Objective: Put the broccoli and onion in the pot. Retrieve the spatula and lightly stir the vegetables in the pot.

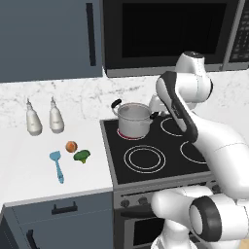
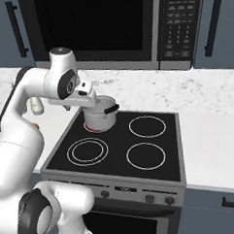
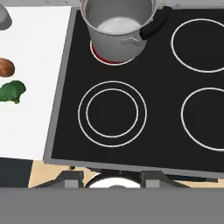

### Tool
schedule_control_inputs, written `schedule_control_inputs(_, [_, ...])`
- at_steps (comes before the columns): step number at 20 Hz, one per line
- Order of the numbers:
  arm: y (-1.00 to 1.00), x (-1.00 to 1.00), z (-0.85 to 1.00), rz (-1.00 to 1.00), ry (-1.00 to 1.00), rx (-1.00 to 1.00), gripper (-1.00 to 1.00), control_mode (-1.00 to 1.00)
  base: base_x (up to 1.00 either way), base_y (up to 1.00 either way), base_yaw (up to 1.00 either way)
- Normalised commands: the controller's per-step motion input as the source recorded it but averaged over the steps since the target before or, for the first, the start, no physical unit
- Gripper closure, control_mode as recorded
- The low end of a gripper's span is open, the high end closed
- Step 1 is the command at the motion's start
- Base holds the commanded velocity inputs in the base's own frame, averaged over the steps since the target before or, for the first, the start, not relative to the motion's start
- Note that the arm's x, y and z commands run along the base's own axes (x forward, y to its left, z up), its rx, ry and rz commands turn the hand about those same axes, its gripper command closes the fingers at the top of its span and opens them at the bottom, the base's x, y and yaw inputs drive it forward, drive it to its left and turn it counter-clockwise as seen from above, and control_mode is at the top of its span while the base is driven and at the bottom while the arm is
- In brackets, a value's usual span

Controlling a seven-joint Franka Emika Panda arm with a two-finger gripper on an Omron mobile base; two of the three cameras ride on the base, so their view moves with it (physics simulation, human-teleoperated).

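Leftward, spatula (image 1: 57, 165) beside onion (image 1: 71, 146), broccoli (image 1: 81, 156), pot (image 1: 133, 119) empty, jaws' state unclear.

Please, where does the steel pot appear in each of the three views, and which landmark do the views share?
Left base view: pot, centre, on the stove's back left burner.
Right base view: pot, left of centre, partly behind the arm.
Hand view: pot, top edge.
Shared landmark: the glowing red burner under the pot.
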Motion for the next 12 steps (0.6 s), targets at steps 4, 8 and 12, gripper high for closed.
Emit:
schedule_control_inputs(4, [0.24,-0.16,-0.05,0.00,0.02,-0.02,-1.00,-1.00,0.00,0.00,0.00])
schedule_control_inputs(8, [0.89,-0.10,-0.23,0.03,0.07,-0.07,-1.00,-1.00,0.00,0.00,0.00])
schedule_control_inputs(12, [1.00,0.00,-0.37,0.05,0.14,-0.05,-1.00,-1.00,0.00,0.00,0.00])
